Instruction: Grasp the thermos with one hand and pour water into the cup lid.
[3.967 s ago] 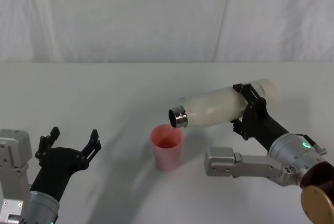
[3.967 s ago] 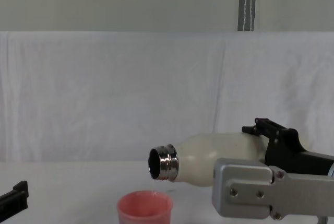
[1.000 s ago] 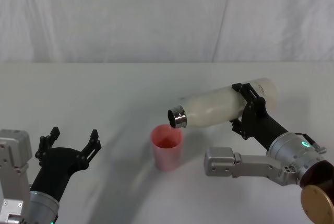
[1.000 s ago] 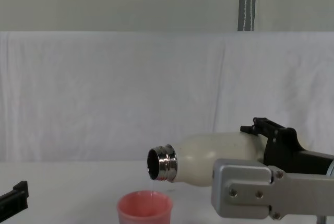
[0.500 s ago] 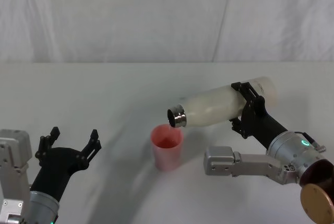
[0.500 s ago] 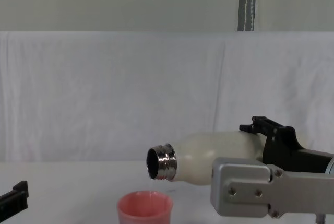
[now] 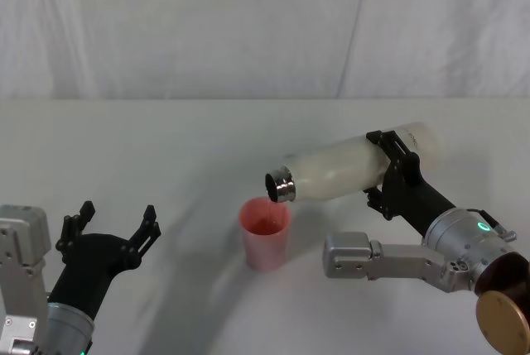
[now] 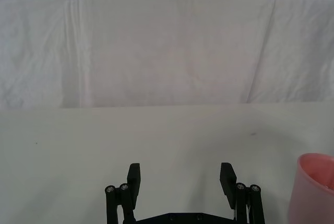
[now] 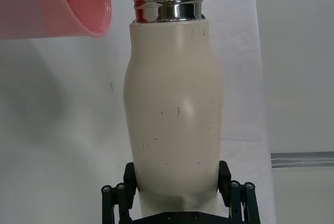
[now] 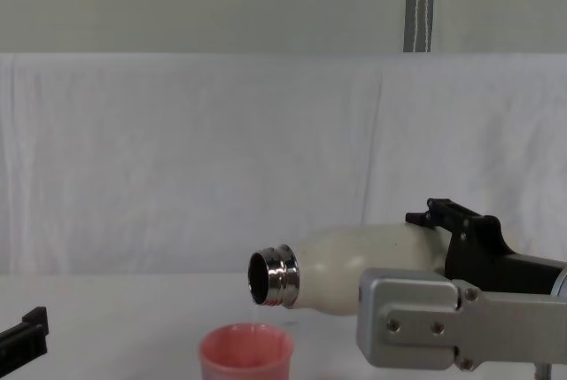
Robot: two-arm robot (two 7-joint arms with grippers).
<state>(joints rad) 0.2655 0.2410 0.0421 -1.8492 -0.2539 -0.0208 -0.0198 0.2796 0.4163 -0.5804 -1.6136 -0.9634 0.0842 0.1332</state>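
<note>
The cream-white thermos [image 7: 348, 169] lies tipped nearly level in the air, its steel neck [image 7: 280, 186] just above the rim of the pink cup lid [image 7: 265, 234]. My right gripper [image 7: 387, 166] is shut on the thermos body near its base. In the right wrist view the thermos [image 9: 175, 109] fills the jaws, with the cup lid [image 9: 55, 4] beside its mouth. In the chest view the thermos [image 10: 354, 260] points its open mouth to the left above the cup lid [image 10: 245, 354]. My left gripper [image 7: 112, 221] stands open at the near left, holding nothing; the left wrist view shows its fingers [image 8: 134, 178] apart and the cup lid [image 8: 317, 187] off to one side.
A white table [image 7: 166, 140] runs back to a white cloth backdrop [image 7: 248, 24]. The bare surface stretches wide to the left of and behind the cup lid. My right forearm [image 7: 397, 260] lies low across the near right.
The thermos has shifted very slightly leftward with its neck staying over the cup lid. The left arm has not moved.
</note>
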